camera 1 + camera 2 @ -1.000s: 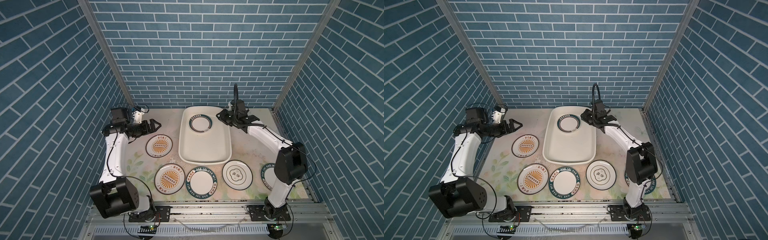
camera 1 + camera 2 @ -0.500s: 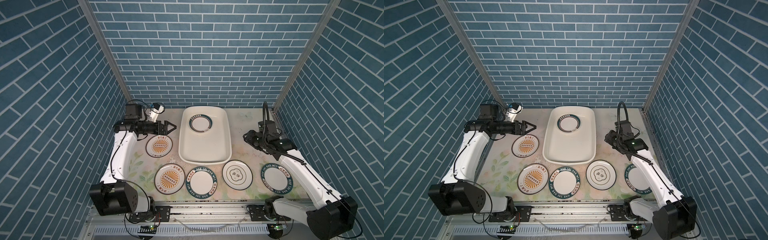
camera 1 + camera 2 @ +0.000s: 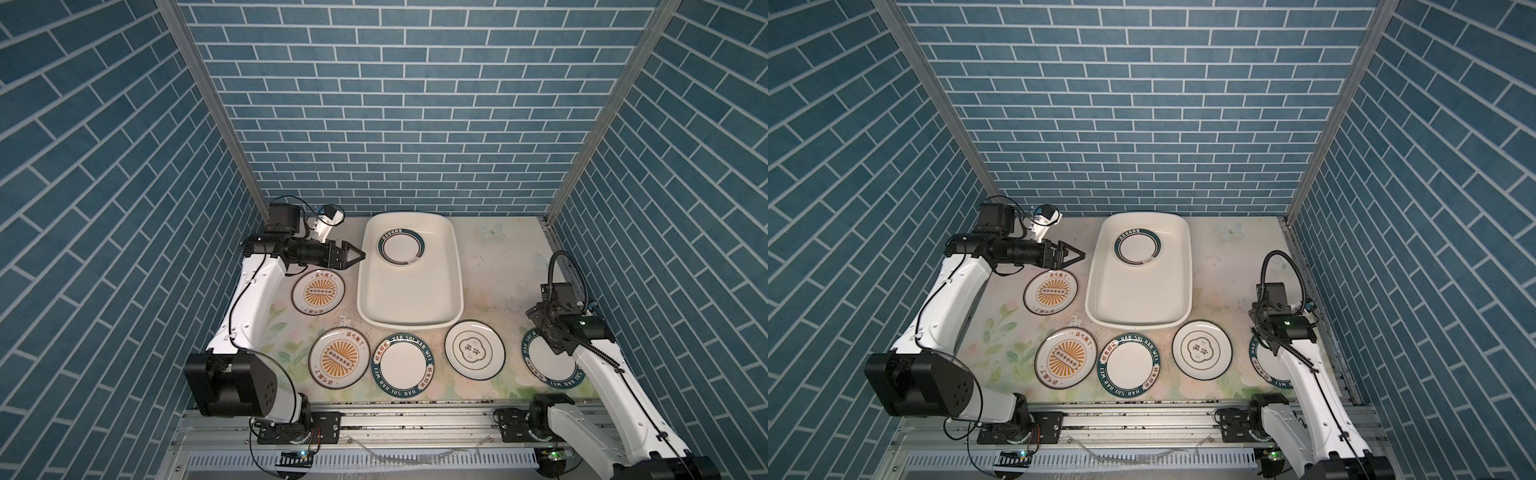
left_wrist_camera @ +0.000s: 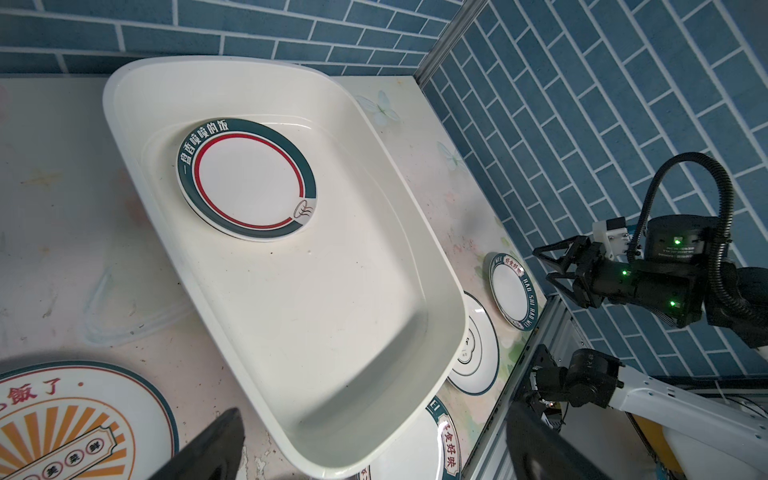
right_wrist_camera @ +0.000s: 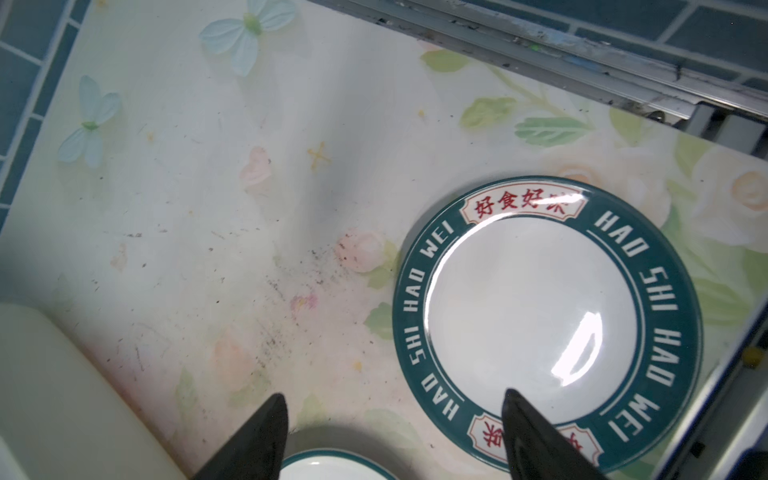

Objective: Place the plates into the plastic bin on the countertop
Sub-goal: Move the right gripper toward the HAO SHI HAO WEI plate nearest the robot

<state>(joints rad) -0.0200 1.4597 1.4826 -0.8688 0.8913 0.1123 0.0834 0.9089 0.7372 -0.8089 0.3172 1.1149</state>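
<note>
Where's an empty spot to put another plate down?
The plastic bin is bare on the near side of its one plate. So is the countertop between bin and right rail. Crowded: the front row of four plates.

Lit brightly and evenly from overhead in both top views; sharp throughout, with brick walls (image 3: pixel 395 104) splayed by wide-angle distortion. Glared white on the green-rimmed plate (image 5: pixel 544 324) in right wrist view; shadowed in a soft grey band across the countertop (image 5: pixel 208 208); blurred at the plastic bin (image 5: pixel 62 395) corner. Dimmer in left wrist view.
</note>
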